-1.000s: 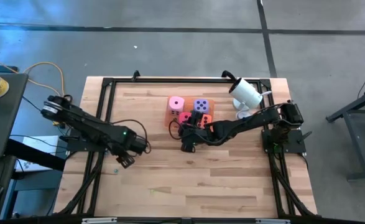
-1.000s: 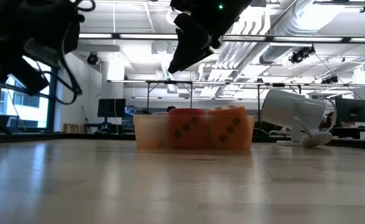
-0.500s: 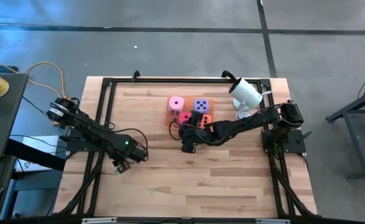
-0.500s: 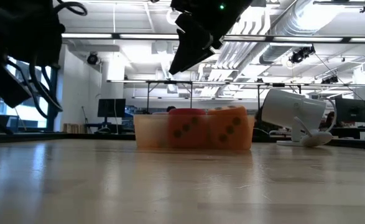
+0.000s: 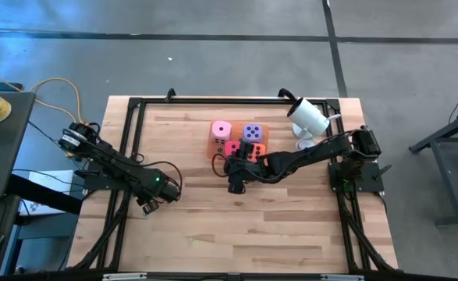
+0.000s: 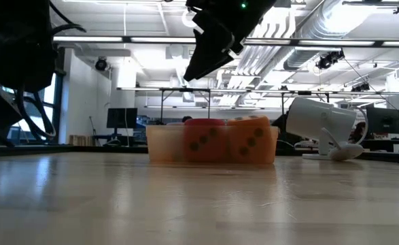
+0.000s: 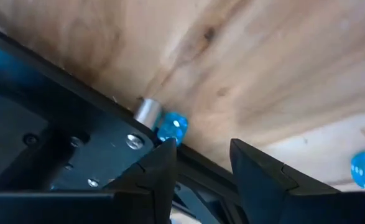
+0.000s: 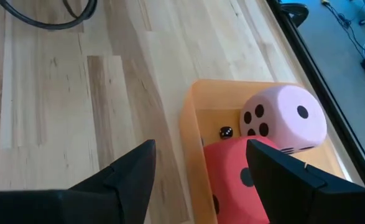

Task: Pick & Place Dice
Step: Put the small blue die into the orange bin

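Four big dice (image 5: 239, 140) and a small black one in tray (image 8: 189, 134); right gripper (image 5: 236, 183) beside tray, fingers wide, empty; left gripper (image 5: 146, 206) well away, fingers parted.

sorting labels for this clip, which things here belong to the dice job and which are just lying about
Part of the job:
- pink die
- purple die
- red die
- orange die
- orange tray holding all four and a small black die
- right tool, open, beside the tray
- left tool, near the table's left edge

Just lying about:
- white camera
- cables
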`<state>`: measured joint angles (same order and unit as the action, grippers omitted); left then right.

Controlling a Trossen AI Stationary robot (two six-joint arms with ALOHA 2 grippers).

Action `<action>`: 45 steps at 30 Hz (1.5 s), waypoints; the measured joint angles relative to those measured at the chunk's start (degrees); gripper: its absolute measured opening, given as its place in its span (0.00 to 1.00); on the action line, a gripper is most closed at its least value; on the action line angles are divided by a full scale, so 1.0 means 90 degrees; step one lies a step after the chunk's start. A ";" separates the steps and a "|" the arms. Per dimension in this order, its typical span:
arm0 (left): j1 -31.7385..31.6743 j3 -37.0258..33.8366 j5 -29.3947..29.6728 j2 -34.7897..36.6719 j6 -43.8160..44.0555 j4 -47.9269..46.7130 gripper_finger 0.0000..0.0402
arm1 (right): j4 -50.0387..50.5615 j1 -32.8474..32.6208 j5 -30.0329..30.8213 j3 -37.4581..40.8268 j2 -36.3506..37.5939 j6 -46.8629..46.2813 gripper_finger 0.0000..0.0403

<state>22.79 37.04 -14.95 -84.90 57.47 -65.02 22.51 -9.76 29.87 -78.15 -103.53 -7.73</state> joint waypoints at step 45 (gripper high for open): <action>-0.0554 -0.0422 -0.0328 -0.0002 -0.0582 0.0358 0.36 | -0.0105 0.0002 -0.0265 0.0000 0.0000 0.0000 0.59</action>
<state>17.80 33.24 -17.90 -84.93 52.24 -61.80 21.56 -9.74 27.48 -78.15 -103.53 -7.73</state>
